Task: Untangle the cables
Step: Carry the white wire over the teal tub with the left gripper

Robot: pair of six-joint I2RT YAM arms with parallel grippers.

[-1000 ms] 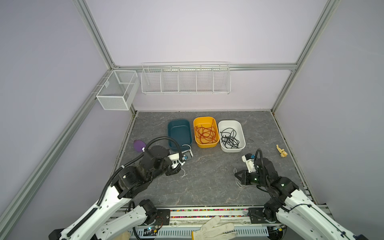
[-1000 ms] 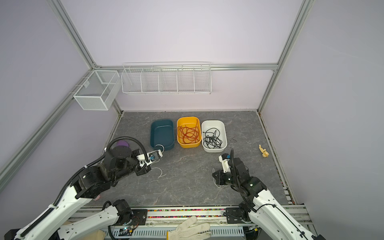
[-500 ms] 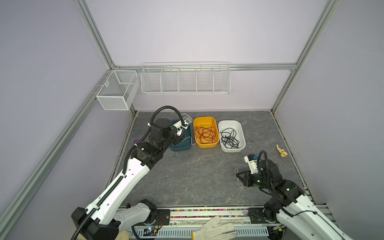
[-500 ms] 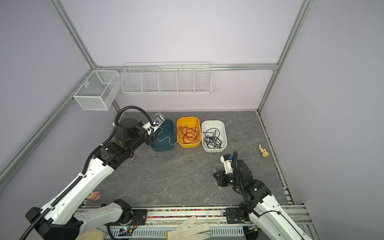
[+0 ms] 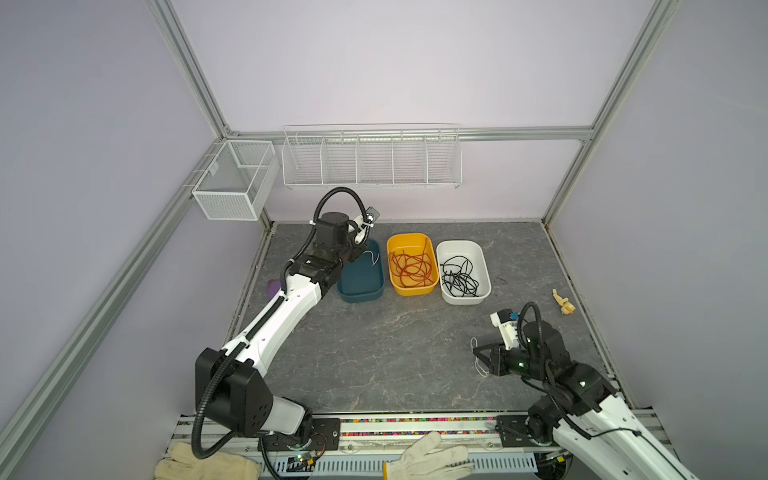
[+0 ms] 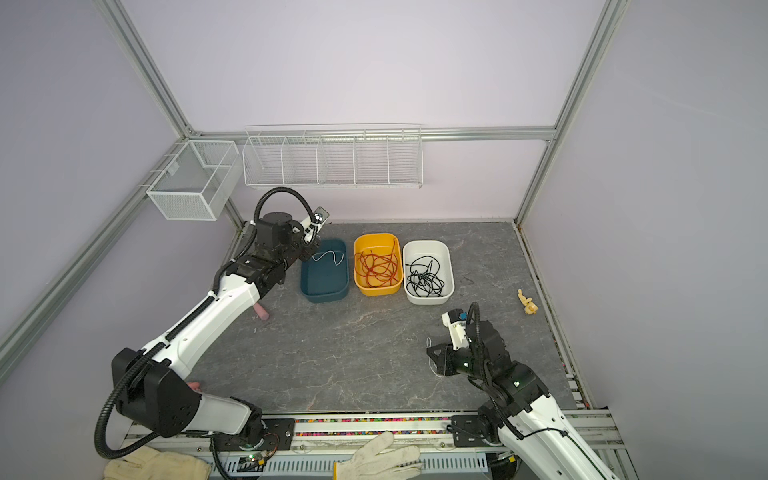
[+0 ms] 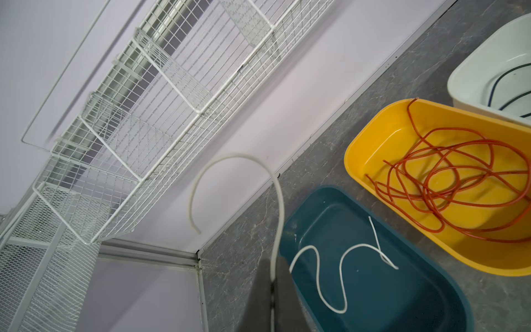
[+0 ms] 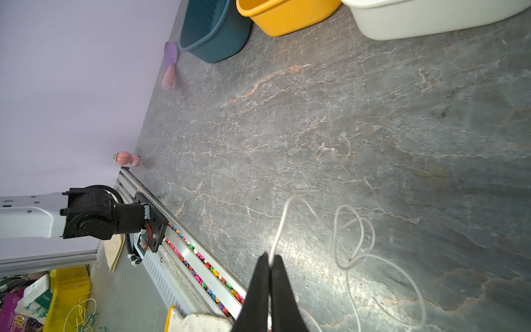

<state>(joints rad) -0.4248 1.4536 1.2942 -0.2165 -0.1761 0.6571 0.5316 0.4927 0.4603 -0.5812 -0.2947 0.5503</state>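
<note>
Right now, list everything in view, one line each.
bins: 3, teal, yellow, white, side by side at table back
red-orange cables: several, in yellow bin
black cables: several, in white bin
white cables: 2, one trailing into teal bin, one looped on table, front right
rack: 1, white wire, back wall
basket: 1, white mesh, left wall
gloves: 2, cream, front rail
figure: 1, tan, table's right edge
toys: 2, purple-pink, pink, along left wall
end effectors: 2, black, left and right each shut on a white cable
</note>
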